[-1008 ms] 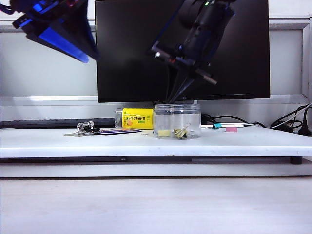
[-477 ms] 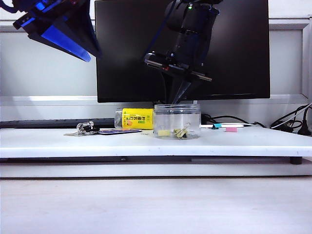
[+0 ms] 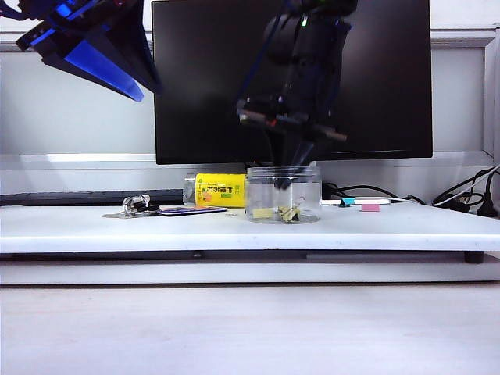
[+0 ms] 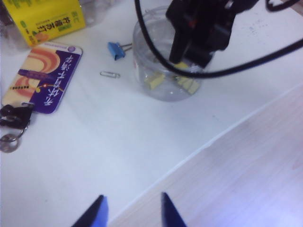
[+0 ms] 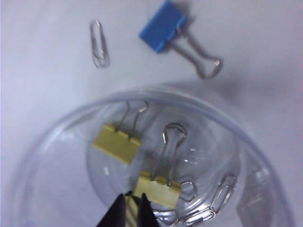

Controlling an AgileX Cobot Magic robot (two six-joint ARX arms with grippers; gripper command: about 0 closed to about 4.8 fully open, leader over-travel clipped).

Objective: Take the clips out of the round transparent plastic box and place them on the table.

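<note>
The round transparent plastic box (image 3: 283, 195) stands open on the white table (image 3: 234, 230), in front of the monitor. Yellow clips (image 3: 285, 212) lie on its floor. The right wrist view looks down into the box (image 5: 227, 123) at three clips (image 5: 118, 144) (image 5: 158, 188), two with wire handles in view. My right gripper (image 5: 133, 201) reaches in through the box's mouth (image 3: 283, 186). Its fingers are a narrow gap apart just over the nearest clip, with yellow showing between them. My left gripper (image 3: 101, 66) hangs high at the upper left. It stands open (image 4: 133, 201) and empty above the table's edge.
A yellow-labelled bottle (image 3: 220, 190), keys (image 3: 133, 205) and a purple card (image 4: 45, 78) lie left of the box. A blue clip (image 5: 162, 26) and a paperclip (image 5: 98, 43) lie just outside it. Teal (image 3: 348, 202) and pink (image 3: 371, 207) clips and cables lie to the right. Steel paperclips (image 5: 208, 208) lie inside the box.
My right gripper has come down from above the box into its mouth and turned more upright. The left gripper has stayed put.
</note>
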